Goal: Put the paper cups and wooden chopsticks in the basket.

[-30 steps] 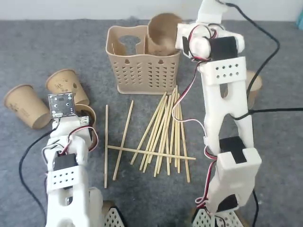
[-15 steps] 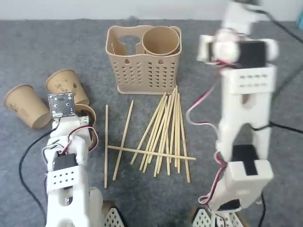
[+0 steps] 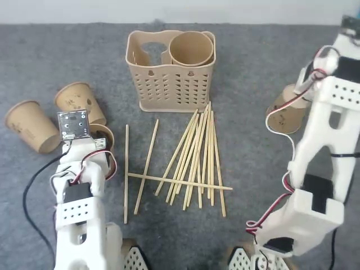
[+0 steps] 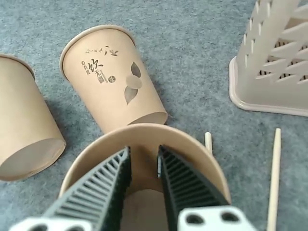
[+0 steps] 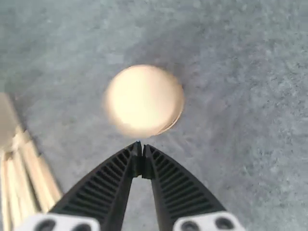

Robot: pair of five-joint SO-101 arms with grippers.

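Note:
A beige slotted basket (image 3: 169, 84) stands at the back centre with one paper cup (image 3: 191, 48) upright in its right compartment. Several wooden chopsticks (image 3: 194, 157) lie fanned out in front of it. Two cups (image 3: 76, 101) (image 3: 31, 126) lie on their sides at the left. My left gripper (image 4: 143, 150) sits at the mouth of a third cup (image 4: 144, 132), its fingers a narrow gap apart with nothing clamped. My right gripper (image 5: 140, 147) is shut and empty, hovering above the base of another cup (image 5: 143, 100), which lies at the right (image 3: 284, 112).
Grey carpet covers the table. A chopstick (image 4: 274, 178) lies between the left gripper's cup and the basket wall (image 4: 274, 57). Chopstick ends (image 5: 21, 163) lie to one side of the right gripper. Open carpet lies around the right-hand cup.
The right arm swung from over the basket out to the right, leaving a cup upright in the right compartment. The left arm has not moved.

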